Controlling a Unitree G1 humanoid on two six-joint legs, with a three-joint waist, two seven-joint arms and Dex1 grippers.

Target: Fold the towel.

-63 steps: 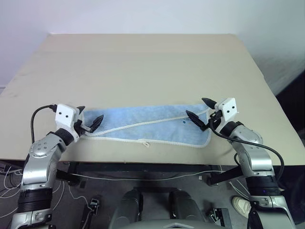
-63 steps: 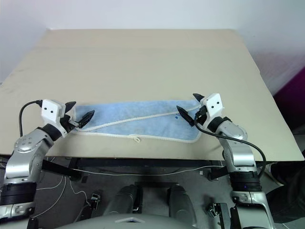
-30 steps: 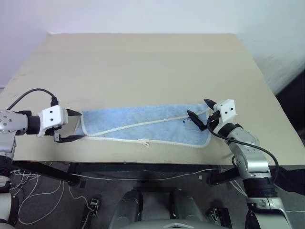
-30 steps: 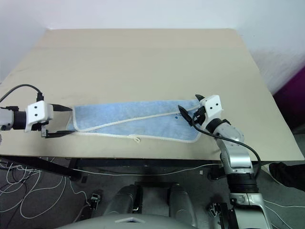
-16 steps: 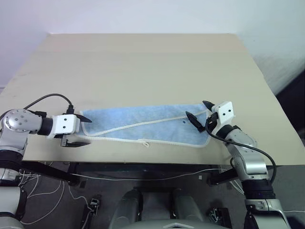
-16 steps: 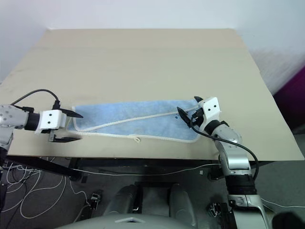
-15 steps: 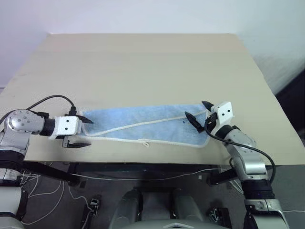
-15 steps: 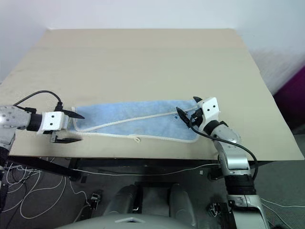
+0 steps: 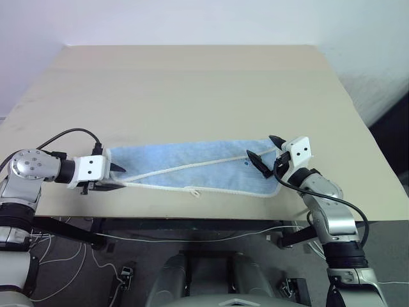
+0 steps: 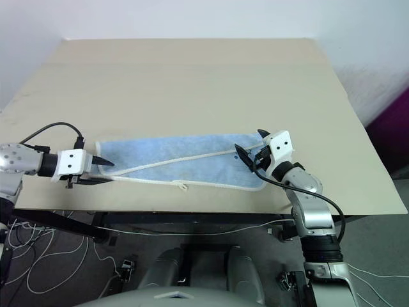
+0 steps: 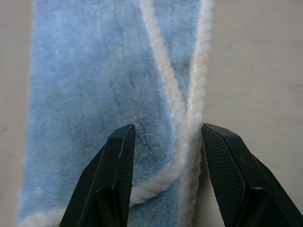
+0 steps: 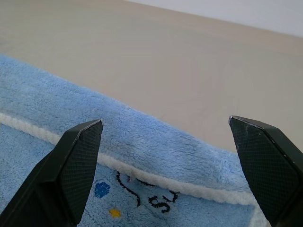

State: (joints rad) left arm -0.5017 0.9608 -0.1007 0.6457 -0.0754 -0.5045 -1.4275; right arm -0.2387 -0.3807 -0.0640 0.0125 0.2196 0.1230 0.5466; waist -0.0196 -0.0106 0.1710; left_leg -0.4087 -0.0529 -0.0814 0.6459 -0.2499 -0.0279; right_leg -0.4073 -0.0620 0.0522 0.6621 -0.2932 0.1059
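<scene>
Towel (image 9: 192, 167), a long light-blue terry strip with white stitched edging, lies flat along the near edge of the beige wooden table (image 9: 192, 89), running from nine to three o'clock. The left gripper (image 11: 163, 177) has narrowed since a second ago, its fingers straddling the towel's edging at the nine-o'clock end. The right gripper (image 9: 262, 150) hovers spread wide over the three-o'clock end, above a small dark printed mark (image 12: 142, 191), unreadable.

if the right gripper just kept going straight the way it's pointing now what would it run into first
Most likely the towel. The right gripper hangs open over the towel's printed end, pointing leftward along the cloth, nearly level. Its height is hard to judge, so it might skim over the towel, with bare table beyond.
</scene>
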